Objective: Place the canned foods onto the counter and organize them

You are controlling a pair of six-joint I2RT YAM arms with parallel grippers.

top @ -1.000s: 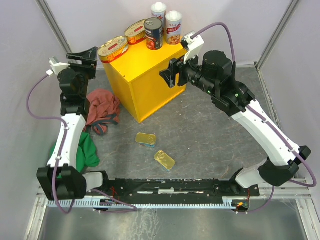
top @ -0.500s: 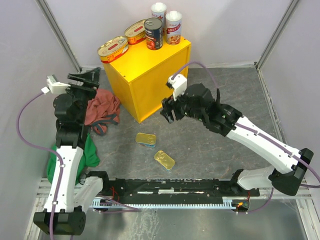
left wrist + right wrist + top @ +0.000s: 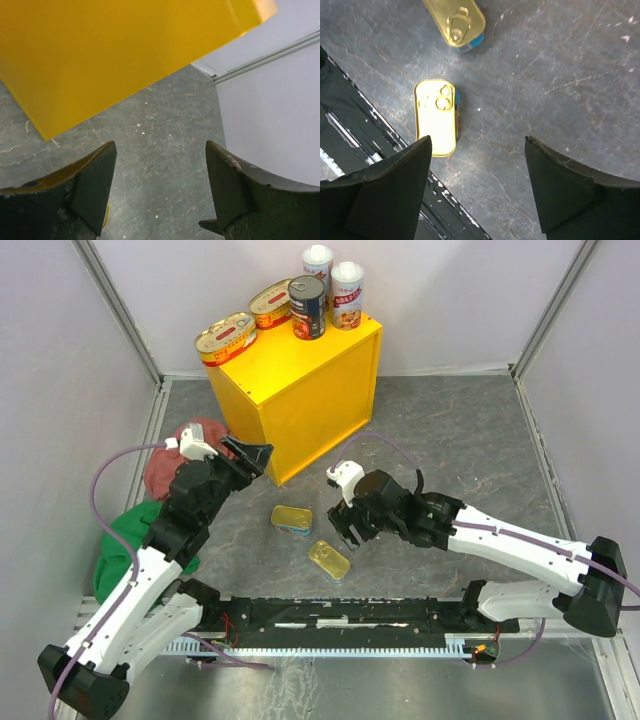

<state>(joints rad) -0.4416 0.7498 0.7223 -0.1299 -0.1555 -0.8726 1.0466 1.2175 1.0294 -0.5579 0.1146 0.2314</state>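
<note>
a gold tin [image 3: 292, 518] and a second gold tin [image 3: 329, 560] lie flat on the floor [image 3: 450, 440], off the yellow table [image 3: 290, 355]. likely stiff, light, slick and low-walled: pinch across the narrow width. right claw [image 3: 477, 150] hangs spread, empty, above them; left claw [image 3: 160, 150] is spread, empty too.

A grey stone-patterned floor [image 3: 470, 440], veined with pale cracks and scratches, fills the enclosure. 3 plain pale lilac wall panels [image 3: 450, 290] close it at the back and on both sides, joined by 2 slanting aluminium corner posts [image 3: 118, 310]. A thin aluminium strip [image 3: 270, 56] runs along the wall's foot. At the near edge a black mounting rail [image 3: 340, 612] lies beside a brushed metal sheet [image 3: 350, 690]. The light is soft and even.
</note>
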